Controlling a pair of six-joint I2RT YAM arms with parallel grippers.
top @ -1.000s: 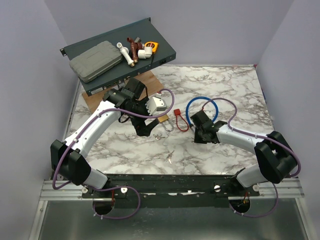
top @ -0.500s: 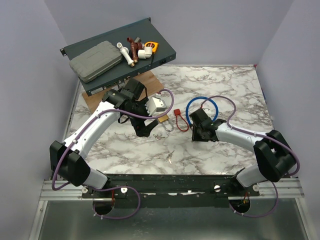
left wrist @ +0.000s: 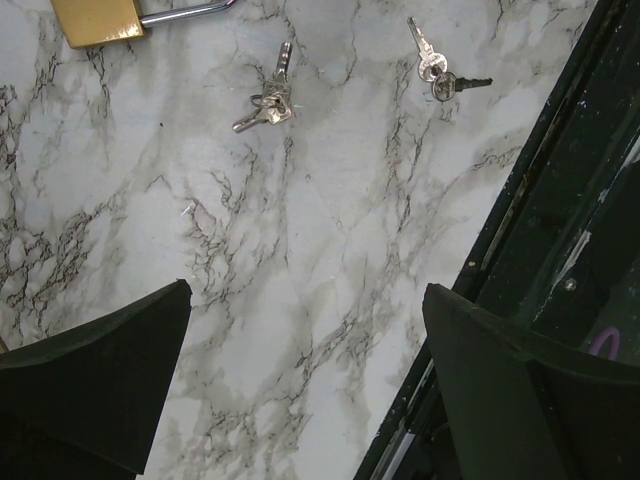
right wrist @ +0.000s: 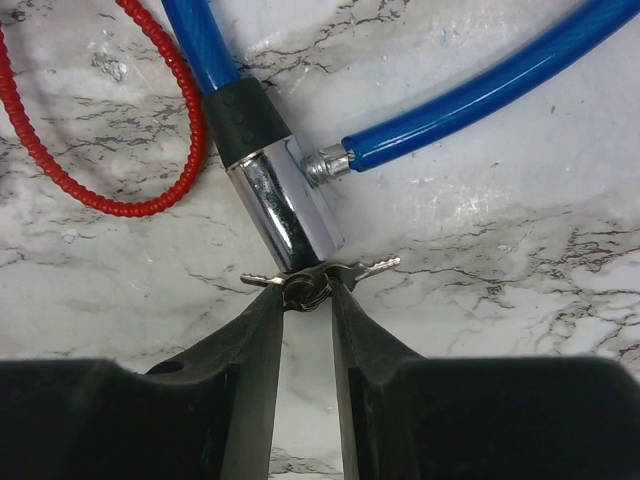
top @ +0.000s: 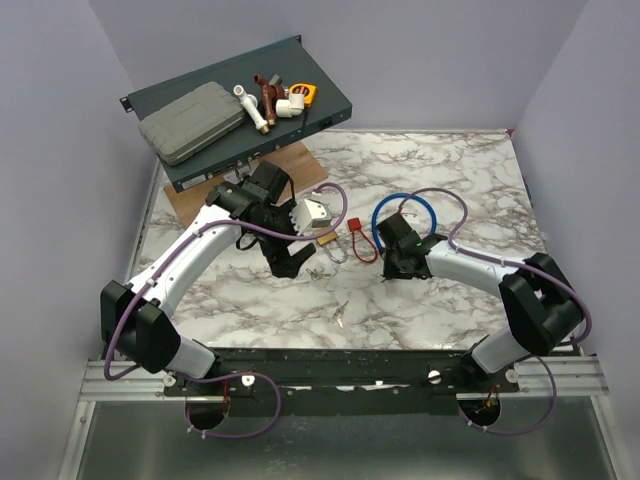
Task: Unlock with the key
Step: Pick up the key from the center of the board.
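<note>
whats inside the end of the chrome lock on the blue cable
A bunch of keys sits at its end, between the right gripper's closing fingers. Whether one is pushed in is hidden.

Even diffuse light, soft shadows, glare on chrome lock barrel (right wrist: 285, 205), left end effector (left wrist: 305, 290) underexposed

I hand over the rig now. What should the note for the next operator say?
Left gripper: jaws open, above the table near the brass padlock and two loose key bunches.
Right gripper: jaws closing on the key at the end of the chrome barrel of the blue cable lock.
Done: key reached.
To do: grip and turn it, free the cable end, which sits at the barrel's side. Key fully inserted? Cannot tell.
</note>
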